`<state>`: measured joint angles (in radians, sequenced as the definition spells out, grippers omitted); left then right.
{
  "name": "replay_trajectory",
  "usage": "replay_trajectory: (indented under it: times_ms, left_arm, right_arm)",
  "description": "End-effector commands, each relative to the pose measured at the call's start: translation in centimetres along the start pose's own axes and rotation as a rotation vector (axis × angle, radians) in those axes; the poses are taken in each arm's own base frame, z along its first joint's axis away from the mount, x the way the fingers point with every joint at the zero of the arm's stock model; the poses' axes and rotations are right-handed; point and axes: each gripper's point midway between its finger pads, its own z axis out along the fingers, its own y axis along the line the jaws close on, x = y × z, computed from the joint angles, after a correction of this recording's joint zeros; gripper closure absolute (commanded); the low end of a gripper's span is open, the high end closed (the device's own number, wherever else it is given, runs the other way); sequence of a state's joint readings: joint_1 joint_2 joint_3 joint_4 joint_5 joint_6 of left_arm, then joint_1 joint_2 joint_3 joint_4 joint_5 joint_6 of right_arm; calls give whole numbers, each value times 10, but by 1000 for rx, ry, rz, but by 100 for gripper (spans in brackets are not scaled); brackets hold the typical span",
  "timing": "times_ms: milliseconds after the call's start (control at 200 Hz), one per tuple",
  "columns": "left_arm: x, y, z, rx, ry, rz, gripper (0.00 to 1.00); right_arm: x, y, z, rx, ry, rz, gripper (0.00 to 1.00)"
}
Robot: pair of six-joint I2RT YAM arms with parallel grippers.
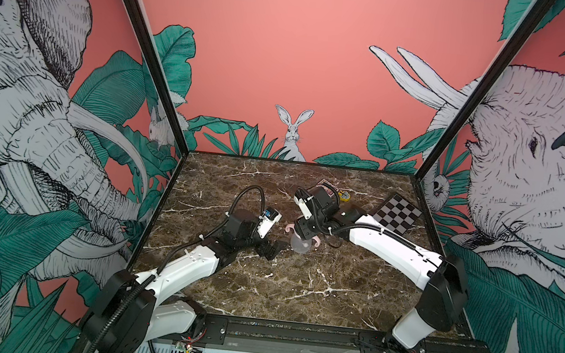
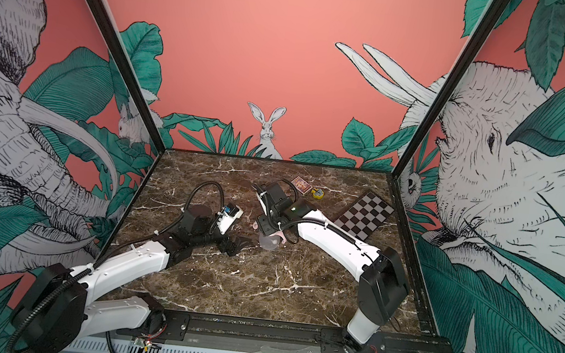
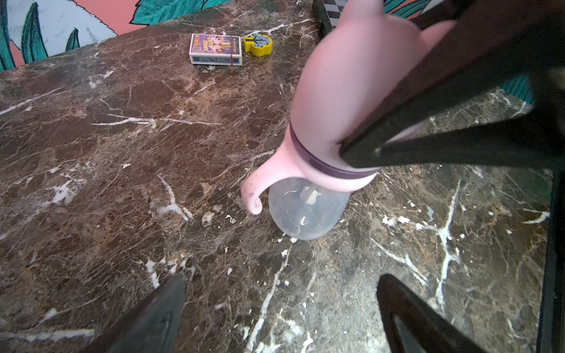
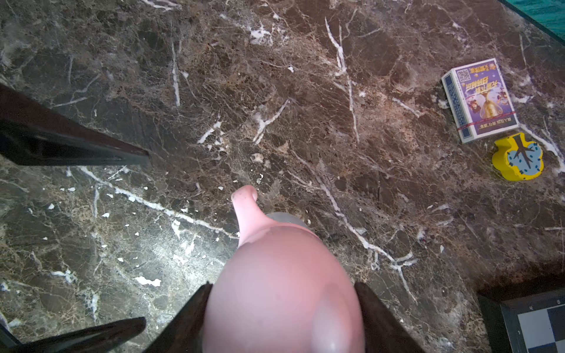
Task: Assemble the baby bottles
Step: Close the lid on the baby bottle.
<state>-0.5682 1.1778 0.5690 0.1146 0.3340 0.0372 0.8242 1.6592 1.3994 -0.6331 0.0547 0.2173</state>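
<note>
Brown marble table [image 1: 298,292] takes up the floor of the cell in both top views. The left arm [image 1: 187,267] reaches across the table toward the middle; the right arm [image 1: 398,247] comes in from the right side and bends down at the wrist over the middle. A checkered board [image 1: 398,215] lies flat at the far right of the table, behind the right arm. The bottle [image 3: 305,214] has a clear body and stands on the table near the middle, between the two grippers. It looks upright in a top view [image 1: 299,245]. The pink cap [image 4: 284,290] with ears sits on top of it. The right gripper [image 4: 282,305] comes down from above, its fingers partway open and pressed on opposite sides of the cap, so it grips the cap. The left gripper [image 3: 279,284] is held just beside the bottle well above the table top, fingers spread fully wide and holding nothing; it is not touching the bottle. The pale pink collar [image 3: 336,180] sits below the cap, one curled handle [image 3: 252,195] hanging beside the clear body. A card box [image 3: 215,49] lies flat near the far edge, with a yellow toy with a tree on it just beside it, both well apart from the bottle. A thin purple band [image 3: 305,156] shows between cap and collar. A pale piece is visible through the clear wall, too blurred to identify.
</note>
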Motion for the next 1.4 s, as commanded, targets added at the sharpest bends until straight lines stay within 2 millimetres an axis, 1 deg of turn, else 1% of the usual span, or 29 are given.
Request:
replay_trajectory:
  times_ms: [0,70,115,305,370,495,720,805,915,1050,1140,1190,1200,1215,1295,1395]
  left_arm:
    - [-14,1,-3,-1,-35,5,1]
    - [-15,1,-3,0,-35,8,0]
    - [-16,1,-4,0,-36,7,0]
    - [-15,1,-6,-3,-37,9,1]
    - [-15,1,-6,-3,-35,9,1]
    - [-14,1,-6,-3,-34,8,1]
    - [-15,0,-7,-4,-36,12,1]
    - [-15,0,-7,-4,-35,13,0]
    - [-16,1,-7,-5,-35,14,1]
    - [-19,1,-7,-5,-39,16,1]
    - [-20,0,-8,-5,-41,16,1]
    - [-21,0,-9,-4,-41,17,1]
    - [-21,0,-10,-6,-40,16,1]
    - [-21,0,-10,-8,-40,16,1]
    - [-26,0,-16,-15,-54,12,1]
    - [-37,3,-27,-53,-85,14,0]
  right_arm:
    - [75,2,33,-19,273,15,35]
    - [79,1,34,-14,292,5,34]
    - [77,1,33,-13,290,2,32]
    - [57,-2,20,7,230,-3,30]
    - [51,-3,16,11,211,-6,28]
    - [45,-3,12,10,192,-4,28]
    - [45,1,18,-15,140,20,29]
    - [41,1,16,-17,119,21,24]
    - [30,-1,12,-4,86,14,23]
    - [15,-1,0,-6,37,5,19]
    - [7,0,-13,-18,4,-5,14]
    - [7,-1,-15,-16,8,-9,11]
    - [2,-1,-25,-20,-18,-8,10]
    - [1,-1,-30,-20,-27,-9,10]
    - [-4,-5,-46,-12,-58,-15,7]
    - [-11,-10,-65,-14,-108,-7,6]
